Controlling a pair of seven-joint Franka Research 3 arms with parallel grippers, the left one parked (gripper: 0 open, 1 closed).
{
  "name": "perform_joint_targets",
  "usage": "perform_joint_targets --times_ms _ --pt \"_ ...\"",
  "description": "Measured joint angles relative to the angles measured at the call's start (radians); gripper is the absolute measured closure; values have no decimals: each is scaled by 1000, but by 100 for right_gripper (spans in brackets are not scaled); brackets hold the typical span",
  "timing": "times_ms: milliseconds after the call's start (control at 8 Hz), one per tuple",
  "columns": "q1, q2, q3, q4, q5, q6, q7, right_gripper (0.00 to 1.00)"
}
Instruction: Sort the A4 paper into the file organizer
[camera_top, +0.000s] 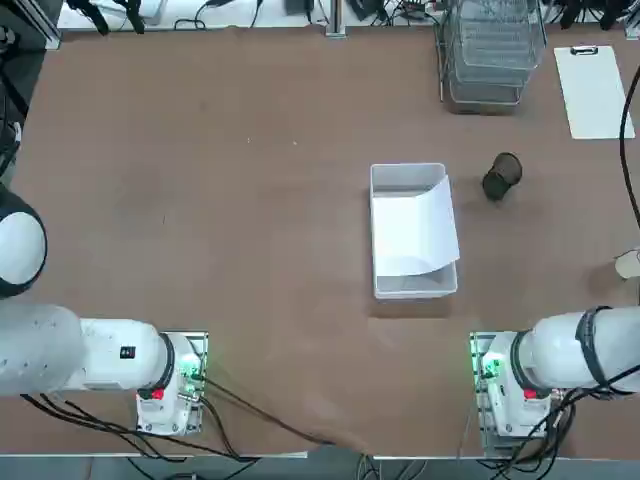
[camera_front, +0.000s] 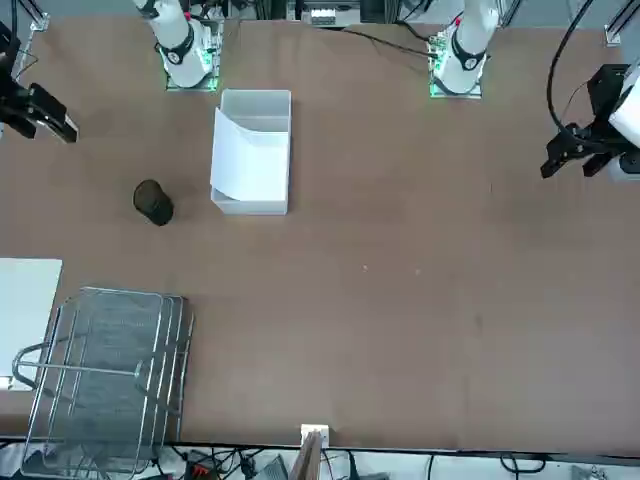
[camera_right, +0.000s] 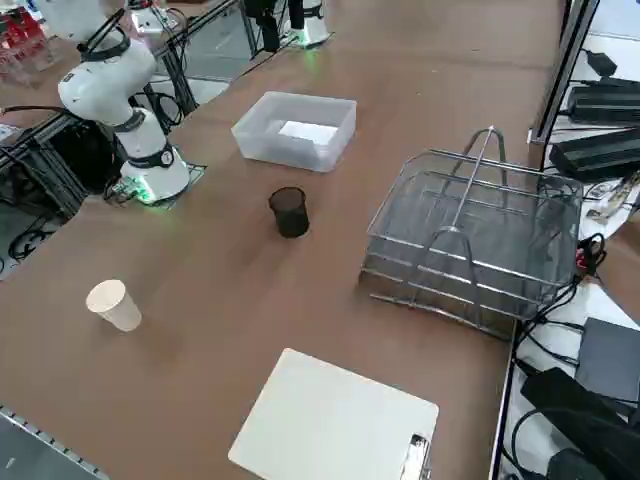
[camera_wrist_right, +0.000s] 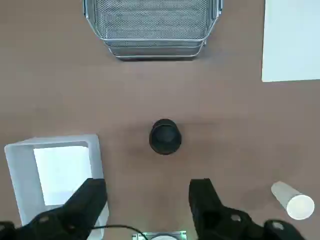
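Observation:
The A4 paper (camera_top: 413, 225) is a plain white curled sheet lying in a translucent white bin (camera_top: 407, 168), one end riding up over the bin's wall. It also shows in the front view (camera_front: 250, 155) and as a white patch inside the bin (camera_wrist_right: 60, 172). The file organizer (camera_top: 490, 55), a silver wire mesh rack of stacked trays, stands at the table's far right (camera_right: 470, 245) (camera_wrist_right: 152, 22). My right gripper (camera_wrist_right: 147, 187) hangs open and empty, high over the table, well apart from the paper and the rack.
A black mesh cup (camera_top: 501, 177) sits between the bin and the rack. A clipboard with a white sheet (camera_top: 595, 90) lies to the right of the rack. A paper cup (camera_right: 113, 304) stands near the table's right edge.

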Motion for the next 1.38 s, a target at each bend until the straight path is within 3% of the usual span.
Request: perform_joint_targets --times_ms 750,1375 --pt "4 0 1 0 2 -5 4 0" --pt "113 0 9 -99 27 -10 60 0"
